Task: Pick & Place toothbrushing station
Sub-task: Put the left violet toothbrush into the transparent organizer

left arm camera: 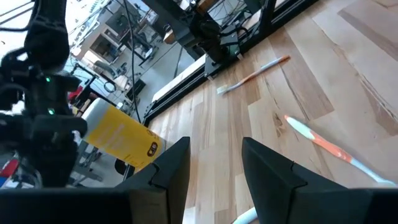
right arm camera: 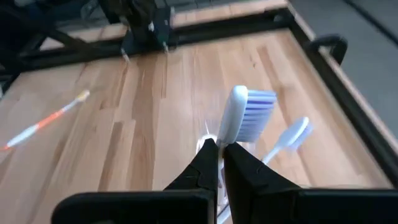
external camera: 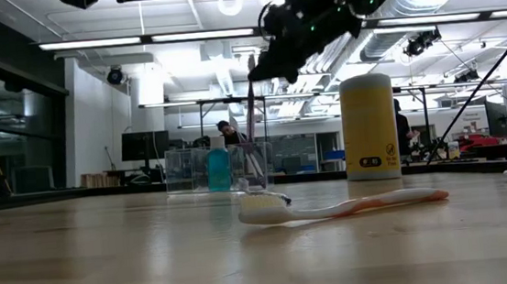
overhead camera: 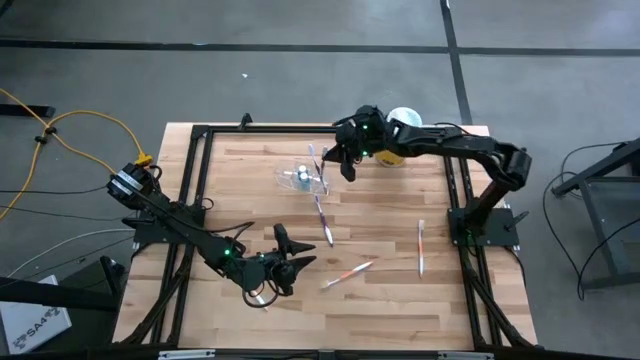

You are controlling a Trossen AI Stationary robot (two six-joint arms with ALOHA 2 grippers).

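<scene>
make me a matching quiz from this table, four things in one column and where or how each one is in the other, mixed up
Things:
1. right hand
2. left hand
3. yellow canister
4. orange-and-white toothbrush

Place or state:
A. lying flat on the wooden table
B. open, holding nothing, high over the table's near left part
C. shut on a toothbrush with blue bristles, above the clear holder
D. standing upright at the far edge, white lid on top

Pairs: 1-C, 2-B, 3-D, 4-A

The toothbrush with blue bristles is pinched at its neck; the clear holder stands to the canister's left in the low view.
</scene>
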